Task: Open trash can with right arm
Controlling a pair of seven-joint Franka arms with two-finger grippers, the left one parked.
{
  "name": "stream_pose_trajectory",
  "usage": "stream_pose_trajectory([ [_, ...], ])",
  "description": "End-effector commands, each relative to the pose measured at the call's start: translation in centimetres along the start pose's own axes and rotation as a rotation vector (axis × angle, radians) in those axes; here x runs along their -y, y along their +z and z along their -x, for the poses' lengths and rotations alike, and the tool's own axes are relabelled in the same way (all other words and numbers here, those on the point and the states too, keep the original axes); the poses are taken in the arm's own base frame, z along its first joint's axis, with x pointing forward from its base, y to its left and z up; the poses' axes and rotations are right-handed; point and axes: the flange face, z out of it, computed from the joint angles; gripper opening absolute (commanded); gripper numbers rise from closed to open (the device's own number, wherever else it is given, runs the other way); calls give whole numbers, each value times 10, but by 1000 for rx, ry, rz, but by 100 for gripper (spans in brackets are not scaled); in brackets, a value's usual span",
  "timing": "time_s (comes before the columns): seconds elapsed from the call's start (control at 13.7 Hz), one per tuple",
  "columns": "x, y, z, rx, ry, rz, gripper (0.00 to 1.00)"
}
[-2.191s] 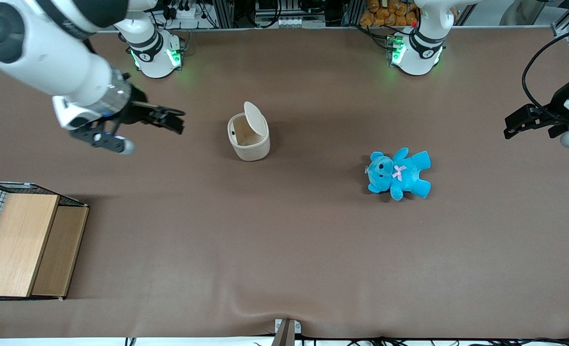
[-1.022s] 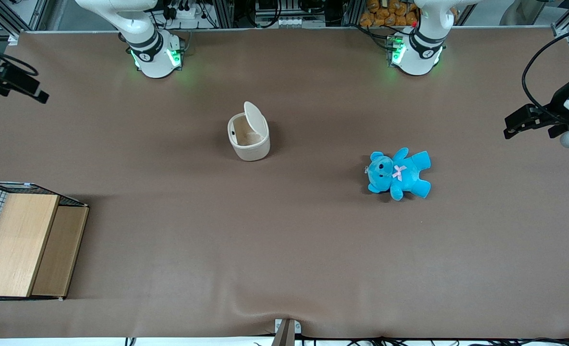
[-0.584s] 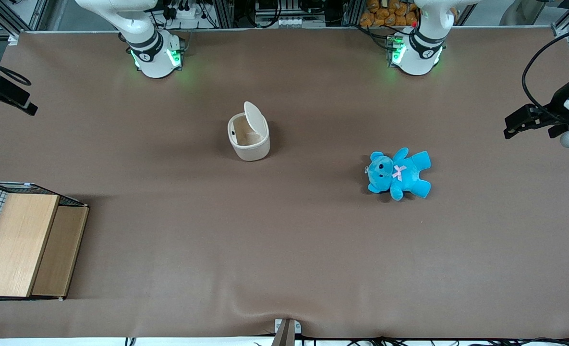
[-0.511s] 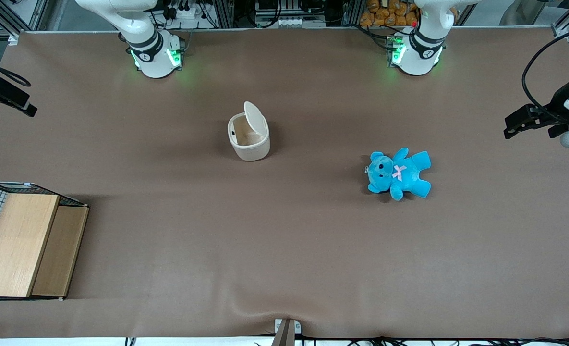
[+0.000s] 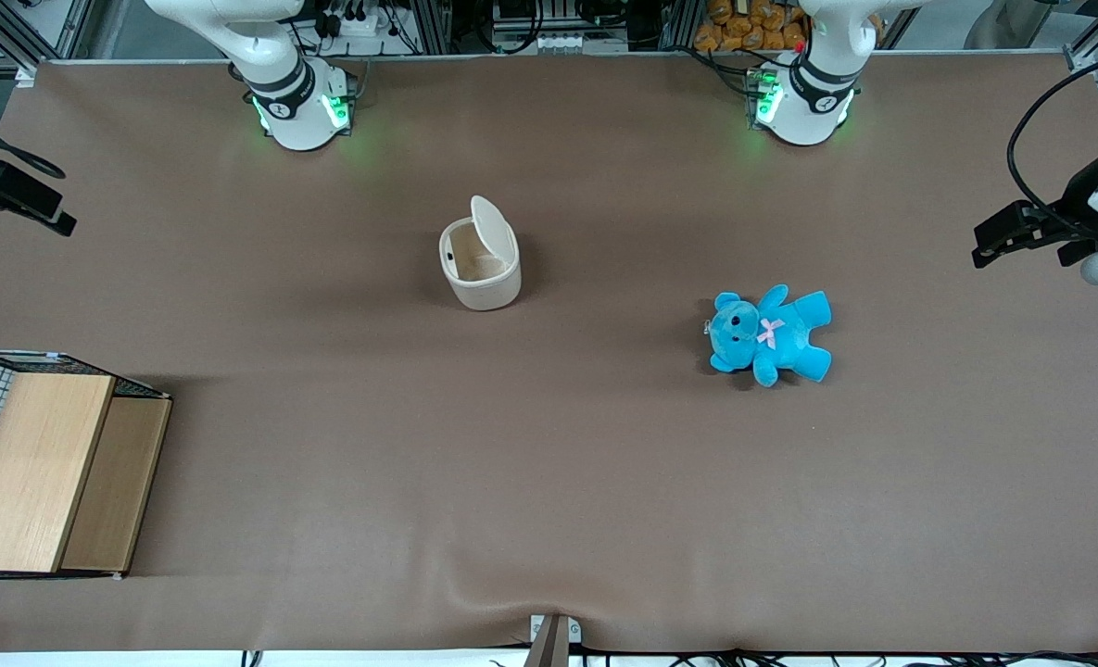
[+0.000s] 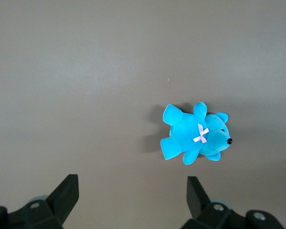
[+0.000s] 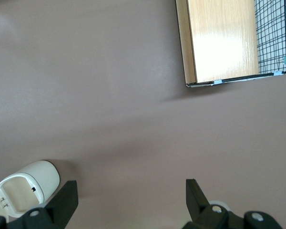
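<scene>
The gripper [image 7: 128, 202] hangs high over the working arm's end of the table [image 5: 549, 482], fingers [image 7: 66, 198] spread wide and holding nothing. The trash can [image 5: 480, 266], lid [image 5: 494, 232] tipped up and mouth open, stands well apart from it toward the table's middle. The wooden box [image 5: 48, 472] lies nearer the front camera than the gripper, and the teddy bear [image 5: 771, 333] past the can toward the parked arm's end.

The right arm's gripper [image 5: 34, 208] now sits at the working arm's end of the table, pulled well away from the trash can [image 5: 480, 265], fingers spread apart.
</scene>
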Motion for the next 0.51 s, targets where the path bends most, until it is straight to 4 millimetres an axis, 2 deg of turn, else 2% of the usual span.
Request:
stream_pose_trajectory([
  [0.0,1,-2,-10,-20,-11,1,100],
  [0.44,3,4,-15,-27,-13,5,100],
])
